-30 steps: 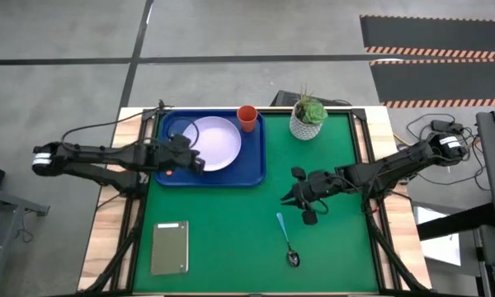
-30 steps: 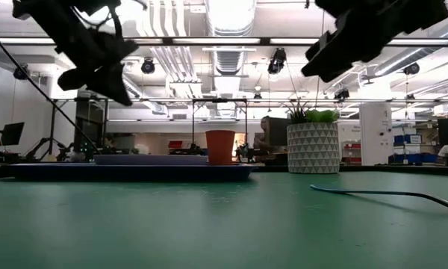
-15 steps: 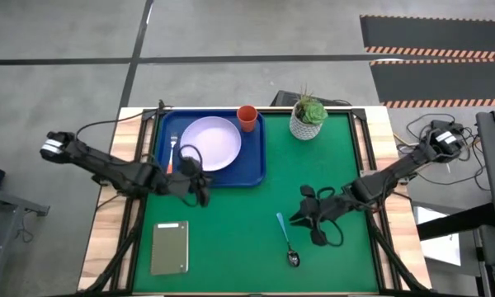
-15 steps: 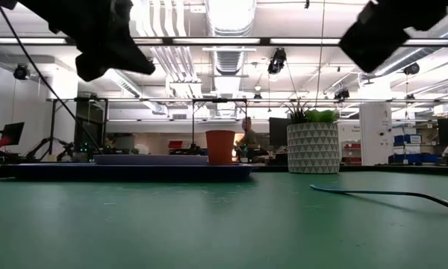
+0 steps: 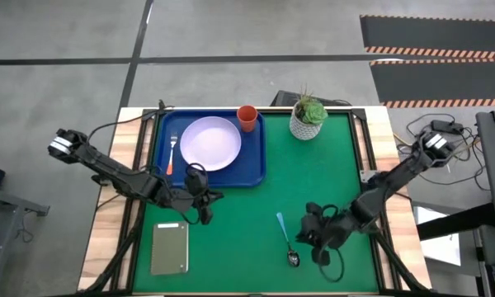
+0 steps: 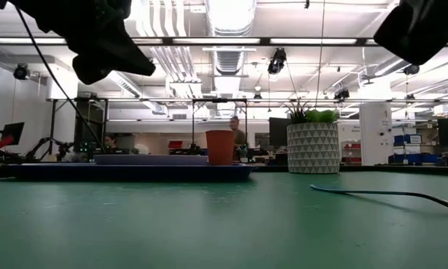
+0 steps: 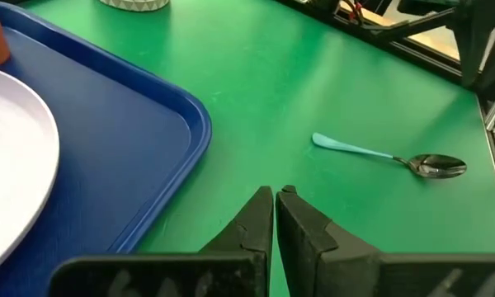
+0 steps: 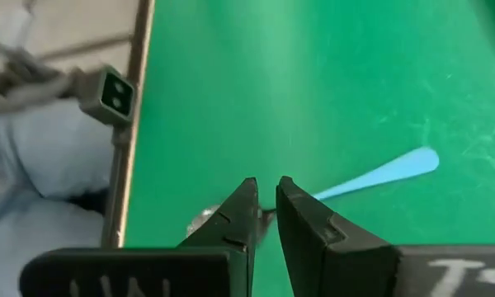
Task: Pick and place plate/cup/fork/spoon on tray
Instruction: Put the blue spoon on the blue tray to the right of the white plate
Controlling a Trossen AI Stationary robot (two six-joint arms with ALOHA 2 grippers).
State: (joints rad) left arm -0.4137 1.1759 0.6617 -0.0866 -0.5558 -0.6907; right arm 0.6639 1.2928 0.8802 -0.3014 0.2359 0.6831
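The dark blue tray (image 5: 256, 169) lies at the table's far left. On it are the pale lavender plate (image 5: 208, 143), the orange-red cup (image 5: 247, 117) at its far right corner, and the fork (image 5: 172, 153) left of the plate. The blue-handled spoon (image 5: 285, 238) lies flat on the green mat near the front edge. My left gripper (image 5: 215, 198) hangs shut over the mat just in front of the tray (image 7: 194, 124). My right gripper (image 8: 266, 192) hovers above the spoon (image 8: 379, 175), its fingers a narrow gap apart, well above the table in the low view.
A white pot with a green plant (image 5: 308, 118) stands at the far edge, right of the tray. A grey-green slab (image 5: 169, 247) lies at the near left. Bare green mat stretches between the tray and the spoon.
My left gripper has drawn back off the tray toward the near edge and turned, leaving the fork lying on the tray beside the plate. My right gripper has moved toward the near edge and has rolled, coming over the spoon. The spoon has not moved.
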